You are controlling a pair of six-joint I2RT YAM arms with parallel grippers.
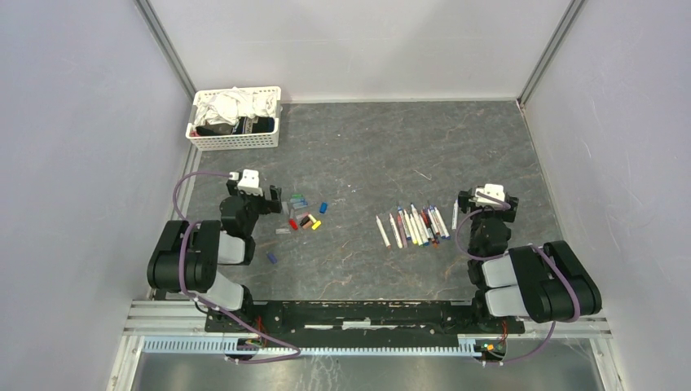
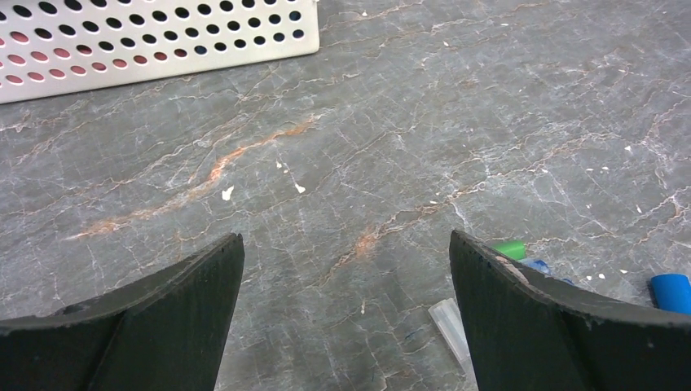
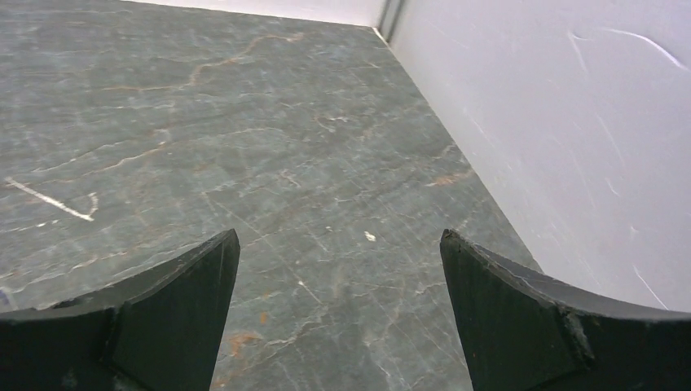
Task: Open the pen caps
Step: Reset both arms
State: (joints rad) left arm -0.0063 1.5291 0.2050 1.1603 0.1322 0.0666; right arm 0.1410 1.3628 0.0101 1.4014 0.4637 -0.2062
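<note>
Several pens (image 1: 414, 225) with white or grey barrels lie side by side right of the table's middle. Several loose pen caps (image 1: 303, 218), among them red, yellow, blue and green, lie in a cluster left of middle, and one blue cap (image 1: 272, 258) lies apart, nearer the arm bases. My left gripper (image 1: 267, 197) is open and empty just left of the cluster. In the left wrist view (image 2: 346, 240) a green cap (image 2: 512, 248), a blue cap (image 2: 672, 289) and a clear cap (image 2: 451, 319) lie by its right finger. My right gripper (image 1: 487, 199) (image 3: 338, 236) is open and empty right of the pens.
A white slatted basket (image 1: 235, 140) with cloths stands at the far left corner; its wall also shows in the left wrist view (image 2: 163, 45). Pale walls (image 3: 570, 122) enclose the grey stone-patterned table on three sides.
</note>
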